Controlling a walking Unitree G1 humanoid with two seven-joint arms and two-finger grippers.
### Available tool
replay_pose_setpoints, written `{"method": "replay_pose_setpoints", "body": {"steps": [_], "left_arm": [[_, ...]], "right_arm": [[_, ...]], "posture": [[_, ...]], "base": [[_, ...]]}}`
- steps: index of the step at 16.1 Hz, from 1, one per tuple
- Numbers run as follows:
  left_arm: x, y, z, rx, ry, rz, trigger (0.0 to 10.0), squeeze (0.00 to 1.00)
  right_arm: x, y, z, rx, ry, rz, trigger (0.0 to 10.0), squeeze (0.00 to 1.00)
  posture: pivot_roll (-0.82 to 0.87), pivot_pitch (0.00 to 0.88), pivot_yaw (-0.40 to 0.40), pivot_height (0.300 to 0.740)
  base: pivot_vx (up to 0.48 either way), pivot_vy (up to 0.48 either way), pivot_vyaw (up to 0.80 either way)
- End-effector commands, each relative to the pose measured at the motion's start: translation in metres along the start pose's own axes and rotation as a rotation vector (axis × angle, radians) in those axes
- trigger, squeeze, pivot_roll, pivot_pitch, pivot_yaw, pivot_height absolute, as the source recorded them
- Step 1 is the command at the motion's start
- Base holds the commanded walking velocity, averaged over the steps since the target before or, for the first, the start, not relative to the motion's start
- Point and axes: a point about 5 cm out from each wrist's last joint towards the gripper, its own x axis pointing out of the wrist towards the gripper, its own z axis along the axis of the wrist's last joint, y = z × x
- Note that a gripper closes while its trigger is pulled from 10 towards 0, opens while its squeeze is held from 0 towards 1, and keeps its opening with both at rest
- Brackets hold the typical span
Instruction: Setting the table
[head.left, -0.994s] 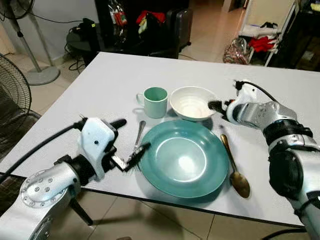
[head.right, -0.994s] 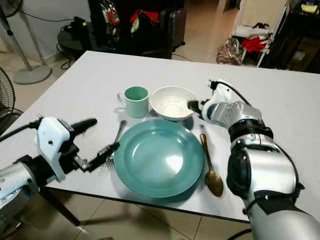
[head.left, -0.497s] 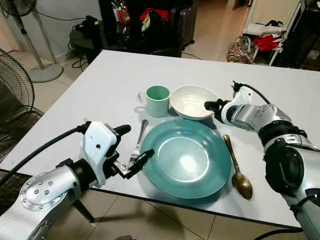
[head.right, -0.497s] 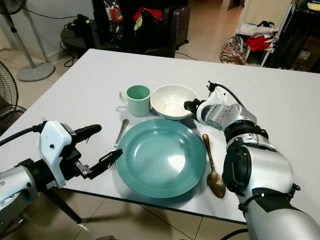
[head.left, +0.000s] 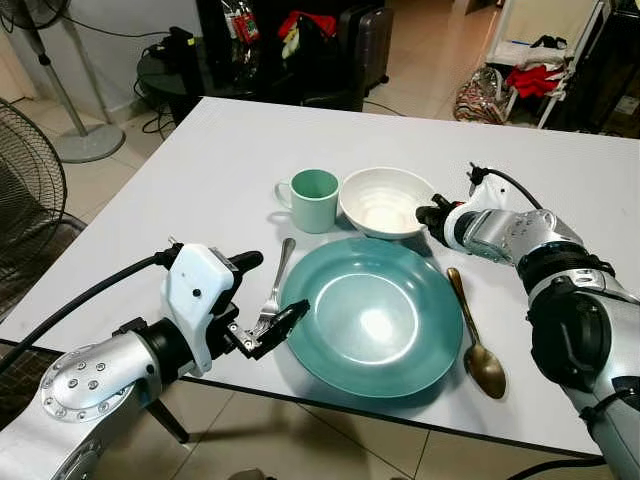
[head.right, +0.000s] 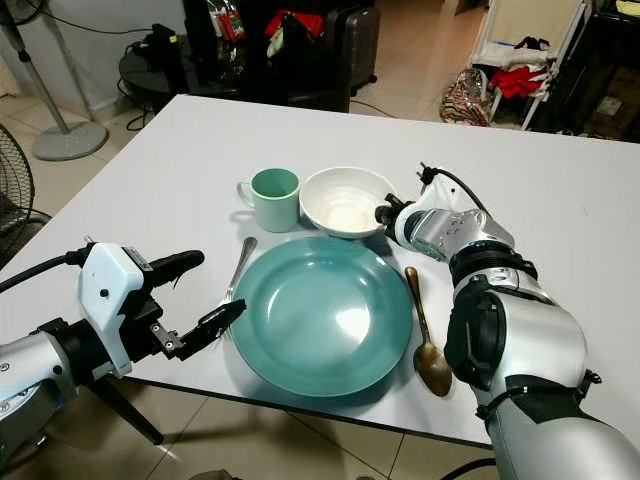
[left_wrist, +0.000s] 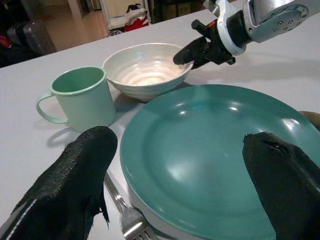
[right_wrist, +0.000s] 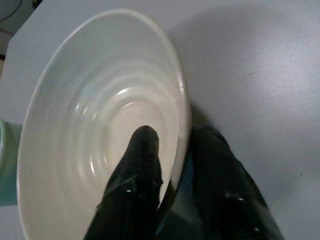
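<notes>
Over the last second the right gripper (right_wrist: 172, 170) has kept its narrow pinch on the bowl (head.left: 385, 203) rim, one finger inside, one outside, barely shifting it. The left gripper (head.left: 262, 300) hovers wide over the fork (head.left: 273, 293). Bowl, mug (head.left: 311, 201) and plate (head.left: 370, 315) are empty on the surface (head.left: 200, 180).

On the table (head.left: 200, 160) stood one teal plate (head.left: 368, 318), one white bowl (head.left: 383, 202) and one green mug (head.left: 310, 201). There were one fork (head.left: 274, 287) and one spoon (head.left: 473, 338). Two grippers were in view.
</notes>
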Motion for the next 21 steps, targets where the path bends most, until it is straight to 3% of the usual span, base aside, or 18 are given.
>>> {"method": "replay_pose_setpoints", "body": {"steps": [1, 9, 14, 18, 21], "left_arm": [[-0.002, -0.002, 0.002, 0.014, 0.006, -0.005, 10.0, 0.0], [-0.002, -0.002, 0.003, 0.014, -0.001, 0.02, 10.0, 0.0], [0.007, 0.007, 0.004, 0.032, -0.015, 0.047, 10.0, 0.0], [0.01, 0.015, 0.007, 0.043, -0.029, 0.056, 10.0, 0.0], [0.011, 0.015, 0.008, 0.049, -0.029, 0.048, 10.0, 0.0]], "right_arm": [[0.0, 0.009, 0.003, 0.01, -0.002, 0.018, 0.0, 0.0], [-0.003, 0.001, 0.005, 0.074, 0.009, 0.01, 0.0, 0.0], [-0.014, 0.0, 0.03, 0.101, -0.077, 0.02, 0.0, 0.0], [-0.036, 0.011, 0.066, -0.005, -0.137, 0.122, 0.0, 0.0], [-0.053, 0.02, 0.078, -0.203, -0.052, 0.245, 0.0, 0.0]], "posture": [[0.07, 0.057, 0.007, 0.74], [0.06, 0.067, -0.001, 0.74], [0.04, 0.065, 0.021, 0.74], [0.03, 0.056, 0.03, 0.74], [0.03, 0.049, 0.026, 0.74]], "base": [[0.0, 0.0, 0.0], [0.0, 0.0, 0.0], [0.0, 0.0, 0.0], [0.0, 0.0, 0.0], [0.0, 0.0, 0.0]]}}
